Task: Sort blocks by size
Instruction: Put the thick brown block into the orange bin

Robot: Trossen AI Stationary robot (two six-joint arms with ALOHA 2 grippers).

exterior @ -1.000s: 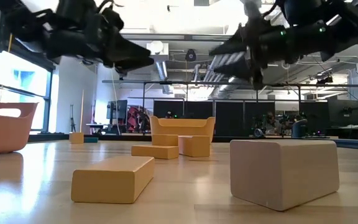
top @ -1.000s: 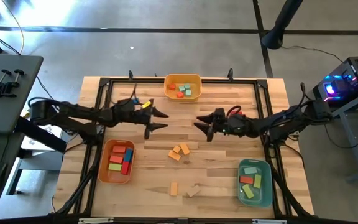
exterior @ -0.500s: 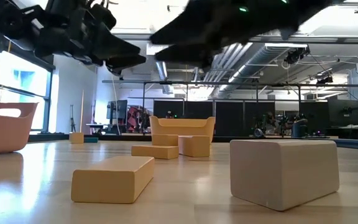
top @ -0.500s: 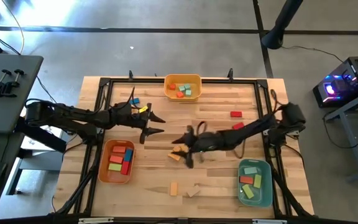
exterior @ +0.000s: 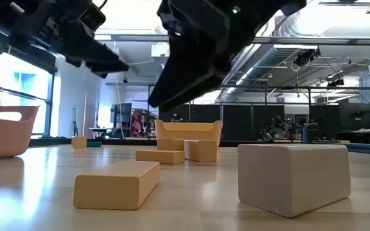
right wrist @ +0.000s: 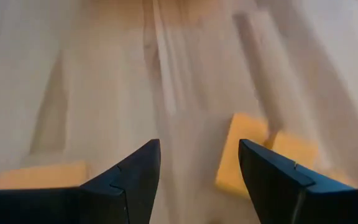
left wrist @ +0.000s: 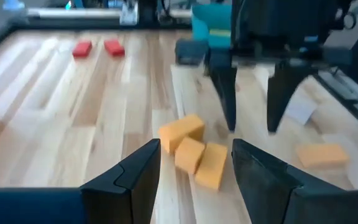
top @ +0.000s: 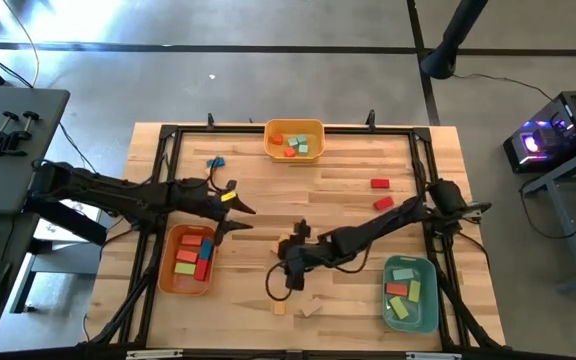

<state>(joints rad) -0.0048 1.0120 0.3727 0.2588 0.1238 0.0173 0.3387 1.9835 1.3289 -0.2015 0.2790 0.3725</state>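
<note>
Loose blocks are left on the bare wood: an orange cluster (top: pixel 286 243) near mid-table, a flat orange bar (top: pixel 279 303) and a pale block (top: pixel 311 308) toward the near edge, two red blocks (top: pixel 380 184) toward the right side, a small blue one (top: pixel 215 163) at far left. The rest are already lodged in the yellow bin (top: pixel 294 127), the orange bin (top: pixel 167 270) and the teal bin (top: pixel 430 300).

The right gripper (top: pixel 280 279) is held above the boards between the cluster and the bar, fingers parted, nothing between them. The left gripper (top: pixel 230 217) hangs just beside the orange bin, also parted and empty.

Judged step: reaching for an orange block. The jaws should be squared across one block's narrow faces, and a single piece singled out, since the cluster's pieces touch.

Hard to make out: which block is aimed at, as the right wrist view is smeared; the cluster is half covered by the arm from above.
</note>
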